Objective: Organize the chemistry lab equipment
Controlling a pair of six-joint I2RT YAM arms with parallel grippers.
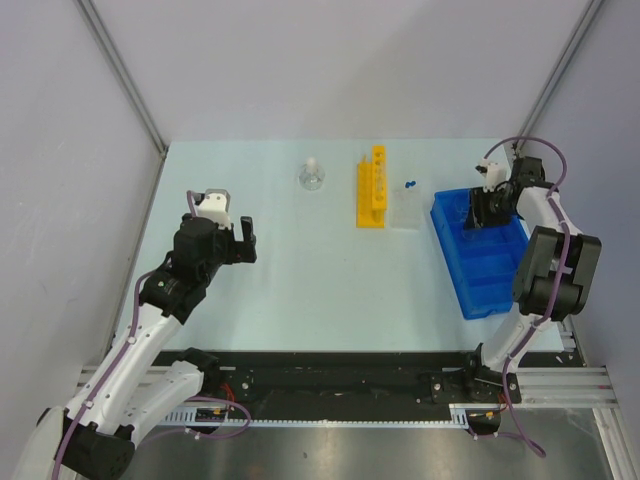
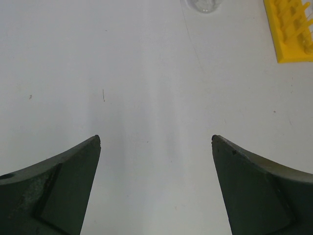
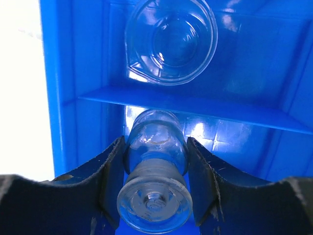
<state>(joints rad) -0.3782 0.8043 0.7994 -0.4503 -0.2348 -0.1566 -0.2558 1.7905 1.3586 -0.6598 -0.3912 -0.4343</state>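
My right gripper [image 3: 155, 143] is shut on a small clear flask [image 3: 155, 166] with a stopper, held inside a compartment of the blue bin [image 3: 88, 73]. Beyond the divider, a small clear beaker [image 3: 170, 41] sits in the neighbouring compartment. In the top view that gripper [image 1: 487, 210] is down at the far end of the bin [image 1: 480, 275]. Another flask with a white stopper [image 1: 311, 176] stands at the back of the table. The yellow tube rack [image 1: 372, 187] is to its right. My left gripper [image 2: 155, 139] hangs open over bare table, nothing between its fingers.
Thin blue-capped tubes [image 1: 409, 185] lie beside the rack, next to a clear tray [image 1: 404, 212]. The left wrist view catches the flask's base [image 2: 203, 5] and the rack's end [image 2: 291, 29] at its top edge. Grey walls close in the table.
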